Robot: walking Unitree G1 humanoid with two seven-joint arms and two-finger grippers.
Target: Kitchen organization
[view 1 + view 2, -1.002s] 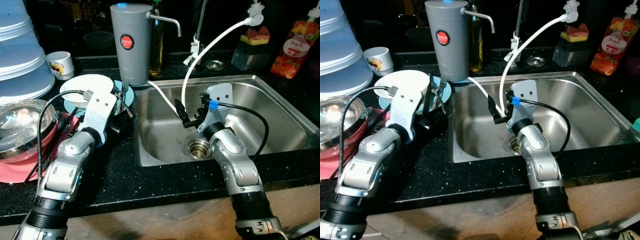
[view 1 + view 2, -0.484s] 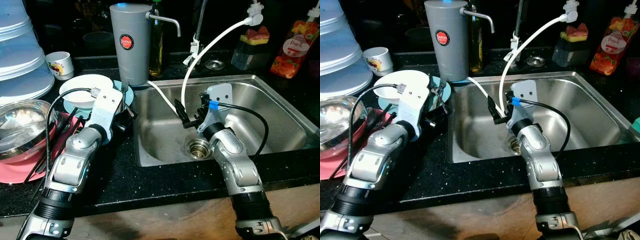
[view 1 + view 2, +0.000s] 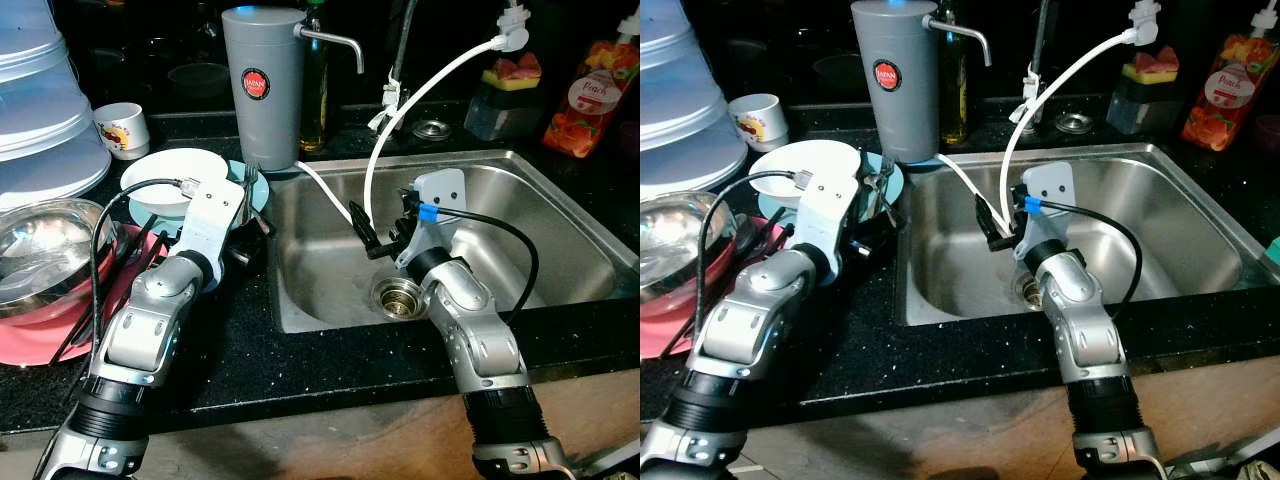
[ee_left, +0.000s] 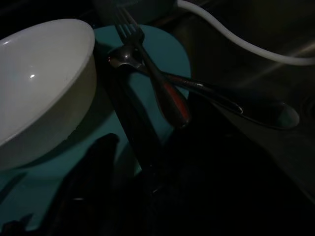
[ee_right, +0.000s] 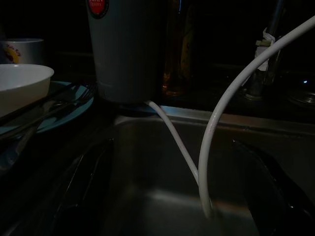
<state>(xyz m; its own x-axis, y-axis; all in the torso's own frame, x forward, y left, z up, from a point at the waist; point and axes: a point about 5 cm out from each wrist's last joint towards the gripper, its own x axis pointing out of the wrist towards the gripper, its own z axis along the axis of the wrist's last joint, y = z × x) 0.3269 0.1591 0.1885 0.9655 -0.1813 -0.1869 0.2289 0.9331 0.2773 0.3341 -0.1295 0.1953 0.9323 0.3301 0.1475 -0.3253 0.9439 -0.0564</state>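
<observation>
**Grippers poised at dish stack and sink**

From my remote seat I see the left gripper (image 3: 243, 215) at centre left of the head view, reaching over the teal plate (image 4: 162, 54) on the black countertop (image 3: 300, 360). In the left wrist view one black finger (image 4: 133, 123) lies across the plate, right beside the red-handled fork (image 4: 165, 93) and a spoon (image 4: 216, 96); I cannot tell how wide the fingers stand or whether they hold anything. A white bowl (image 3: 170, 180) sits on the same plate, just left of the cutlery.

The right gripper (image 3: 372, 232) hangs over the stainless sink (image 3: 560, 200) at centre frame, above the drain (image 3: 398, 296). Its fingers (image 5: 275, 182) are spread apart with nothing between them but the white hose (image 3: 420, 95) that loops down from the upper right.

A grey water filter (image 3: 262, 85) stands at top centre behind the plate. A steel bowl (image 3: 45, 245) rests on a pink tray (image 3: 40, 345) at far left, and a mug (image 3: 122, 130) sits at upper left.
</observation>
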